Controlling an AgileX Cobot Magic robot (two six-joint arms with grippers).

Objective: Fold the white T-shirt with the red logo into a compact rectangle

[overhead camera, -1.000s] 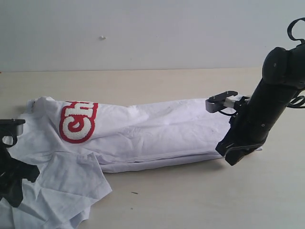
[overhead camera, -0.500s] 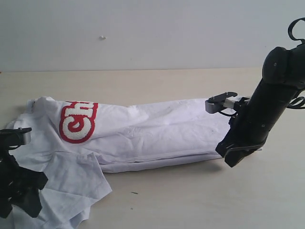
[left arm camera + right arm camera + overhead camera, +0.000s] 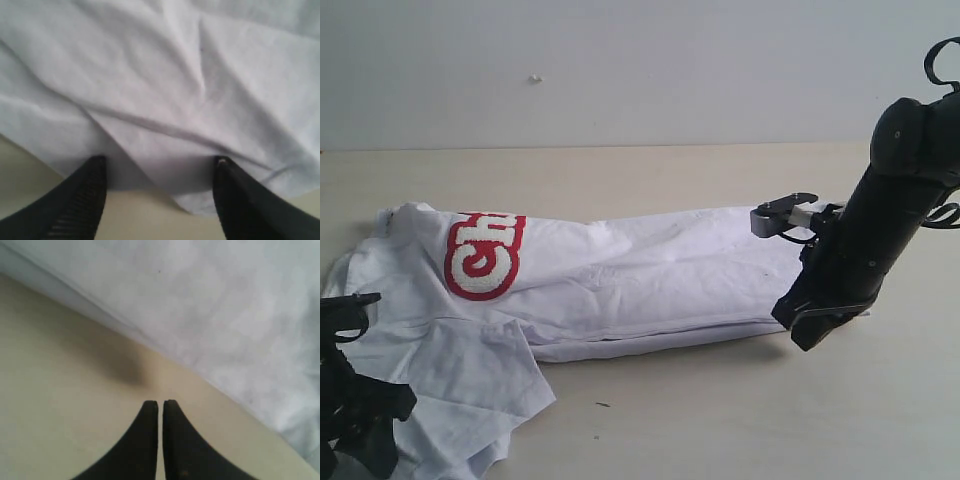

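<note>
The white T-shirt (image 3: 650,270) lies across the table, folded lengthwise into a long band. The red logo (image 3: 483,256) shows only its first letters near the left end. One sleeve (image 3: 480,370) spreads toward the front left. My left gripper (image 3: 370,440) hovers at that sleeve's front edge. In the left wrist view it (image 3: 160,162) is open wide, with the edge of the white cloth (image 3: 175,90) lying between the fingers. My right gripper (image 3: 807,325) stands at the hem end. It is shut on nothing (image 3: 160,403) over bare table beside the shirt's edge (image 3: 225,315).
The beige tabletop (image 3: 720,410) runs in front of the shirt and behind it up to a pale wall (image 3: 620,70). A small dark speck (image 3: 603,404) lies on the table near the sleeve.
My left gripper has moved down toward the front-left corner, along the sleeve's edge. The right arm and the shirt have not moved.
</note>
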